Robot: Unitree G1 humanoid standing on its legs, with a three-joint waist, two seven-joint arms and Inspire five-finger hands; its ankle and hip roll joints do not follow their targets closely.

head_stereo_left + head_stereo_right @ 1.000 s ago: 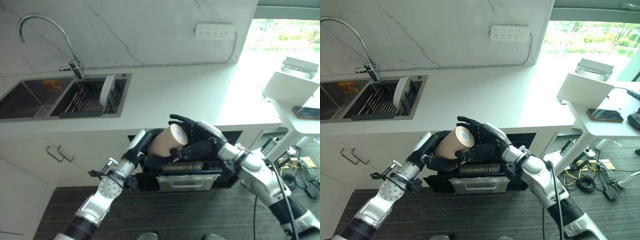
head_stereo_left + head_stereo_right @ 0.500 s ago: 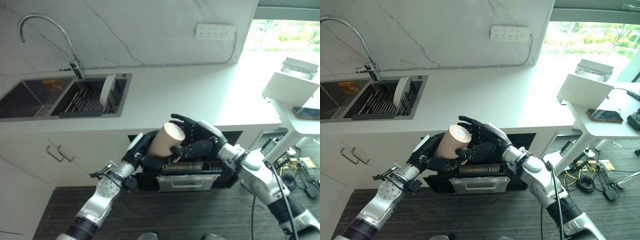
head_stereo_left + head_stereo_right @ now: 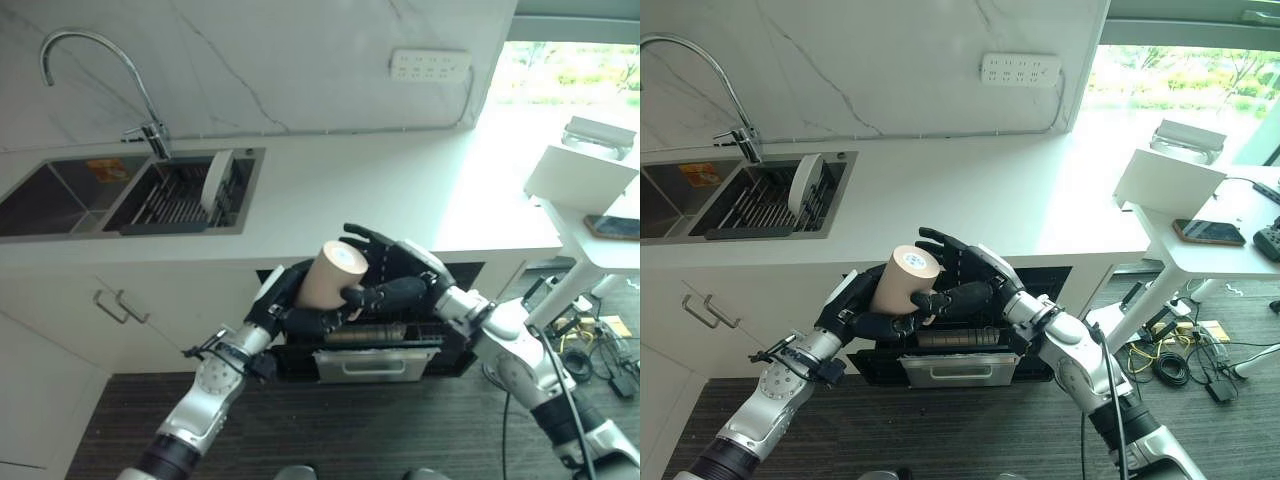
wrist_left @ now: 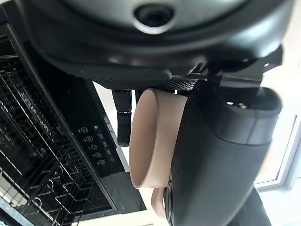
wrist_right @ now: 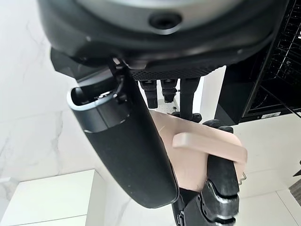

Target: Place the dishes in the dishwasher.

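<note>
A: Where's the mug?
B: Tan mug [image 3: 331, 276] is up in the air, just over the open dishwasher [image 3: 365, 345] rack, below the counter [image 3: 340, 190] edge. Base faces up, toward the cam.
A: Hands?
B: One's holding it. L hand [image 3: 293, 305] wraps it from below, fingers curled round the body. R hand [image 3: 388, 283] is open on the other side, thumb across the mug.
A: Anything else?
B: White plate [image 3: 214, 182] stands upright in the sink [image 3: 60, 200] rack, well apart.

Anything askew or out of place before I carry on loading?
Nothing damaged or spilled. The beige mug is tilted, held in left hand, with right hand open beside it, above the open dishwasher rack.
</note>
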